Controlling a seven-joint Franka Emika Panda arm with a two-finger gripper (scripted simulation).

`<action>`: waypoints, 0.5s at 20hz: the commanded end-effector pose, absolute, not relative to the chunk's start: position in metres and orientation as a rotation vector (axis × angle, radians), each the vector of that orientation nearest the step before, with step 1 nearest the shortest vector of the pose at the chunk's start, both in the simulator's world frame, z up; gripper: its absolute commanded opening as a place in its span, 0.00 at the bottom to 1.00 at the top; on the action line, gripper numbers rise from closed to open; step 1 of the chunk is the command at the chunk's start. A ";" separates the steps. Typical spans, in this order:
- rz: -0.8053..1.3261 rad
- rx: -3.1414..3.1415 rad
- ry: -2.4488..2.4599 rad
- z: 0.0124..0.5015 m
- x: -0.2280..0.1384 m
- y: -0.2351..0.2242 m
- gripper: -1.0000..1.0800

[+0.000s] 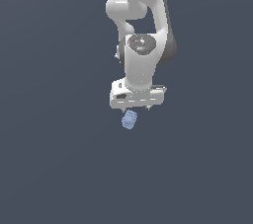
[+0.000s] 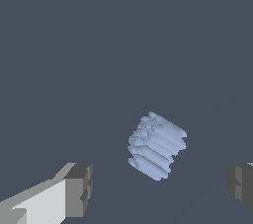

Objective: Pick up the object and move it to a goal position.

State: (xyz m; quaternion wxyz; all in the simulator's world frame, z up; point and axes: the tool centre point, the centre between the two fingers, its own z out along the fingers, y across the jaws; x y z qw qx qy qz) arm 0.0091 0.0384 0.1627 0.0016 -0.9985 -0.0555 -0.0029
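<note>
The object is a small pale blue ridged barrel-like block (image 1: 129, 119). In the exterior view it lies on the dark surface just below the white gripper (image 1: 135, 109). In the wrist view the block (image 2: 157, 145) lies tilted between the two dark grey fingertips (image 2: 79, 188), a little beyond their tips. The gripper (image 2: 160, 186) is open wide and holds nothing. Neither finger touches the block.
The white arm (image 1: 141, 25) rises behind the gripper to the top edge of the exterior view. A plain dark grey-blue surface fills the rest of both views.
</note>
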 end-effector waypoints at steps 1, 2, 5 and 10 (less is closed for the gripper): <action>-0.008 -3.135 -0.132 0.159 0.008 0.037 0.96; -0.008 -3.136 -0.110 0.158 0.008 0.037 0.96; -0.006 -3.137 -0.028 0.152 0.007 0.035 0.96; -0.003 -3.132 0.156 0.139 0.003 0.030 0.96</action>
